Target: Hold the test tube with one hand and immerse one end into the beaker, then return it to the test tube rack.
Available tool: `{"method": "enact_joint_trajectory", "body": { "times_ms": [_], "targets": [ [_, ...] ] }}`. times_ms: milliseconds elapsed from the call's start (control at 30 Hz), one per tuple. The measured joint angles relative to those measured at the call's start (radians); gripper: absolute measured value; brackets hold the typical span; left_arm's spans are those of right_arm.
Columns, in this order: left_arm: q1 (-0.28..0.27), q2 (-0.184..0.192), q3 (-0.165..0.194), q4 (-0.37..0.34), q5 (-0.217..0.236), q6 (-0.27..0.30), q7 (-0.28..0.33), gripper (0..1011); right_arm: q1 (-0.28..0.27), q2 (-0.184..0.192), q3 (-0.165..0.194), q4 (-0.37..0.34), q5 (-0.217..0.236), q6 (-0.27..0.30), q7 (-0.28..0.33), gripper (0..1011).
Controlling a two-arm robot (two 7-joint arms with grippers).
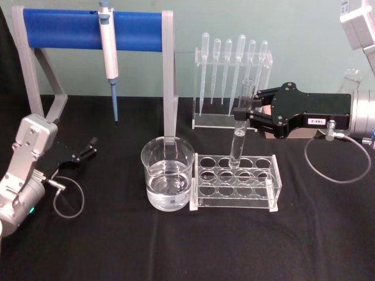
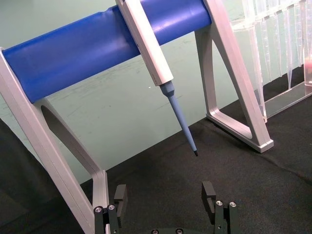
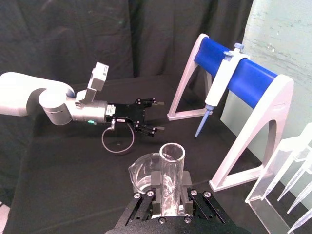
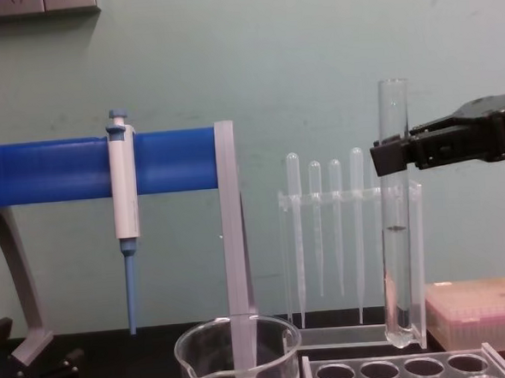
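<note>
In the head view, one test tube [image 1: 240,126] stands upright, pinched high up by the right claw [image 1: 244,111], which reaches in from the right. The tube's rounded end is at the back row of the single rack [image 1: 234,202]; whether it sits inside a hole is hard to tell. One beaker [image 1: 167,172] of clear liquid stands just left of the rack. Six pipettes [image 1: 233,64] hang behind. The left claw [image 1: 82,153] lies low at the left of the table [image 1: 117,246], spread and empty.

In the left wrist view, the left claw's two fingers [image 2: 209,195] stand wide apart with nothing between them.

In the right wrist view, the right claw is clamped on the tube and half hides the beaker.

In the chest view, the lower edge cuts off the beaker and rack. The tube's bottom hangs just above the rack.
</note>
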Motion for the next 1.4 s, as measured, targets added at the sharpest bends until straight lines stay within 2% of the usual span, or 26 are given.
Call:
{"method": "enact_joint_trajectory", "body": {
  "times_ms": [167,400,567,933,1167,1400],
  "targets": [
    [0.000,0.000,0.000,0.000,0.000,0.000,0.000,1000,0.012,-0.005,-0.010,0.014,0.004,-0.006,0.000,246],
    [0.000,0.000,0.000,0.000,0.000,0.000,0.000,1000,0.055,-0.035,-0.033,0.039,0.002,-0.005,-0.004,246],
    [0.000,0.000,0.000,0.000,0.000,0.000,0.000,1000,0.102,-0.087,-0.061,0.062,-0.015,-0.009,-0.017,246],
    [0.000,0.000,0.000,0.000,0.000,0.000,0.000,1000,0.149,-0.187,-0.111,0.104,-0.044,-0.042,-0.036,246],
    [0.000,0.000,0.000,0.000,0.000,0.000,0.000,1000,0.150,-0.223,-0.139,0.123,-0.061,-0.062,-0.038,246],
    [0.000,0.000,0.000,0.000,0.000,0.000,0.000,1000,0.132,-0.243,-0.162,0.145,-0.083,-0.086,-0.036,246]
  ]
}}
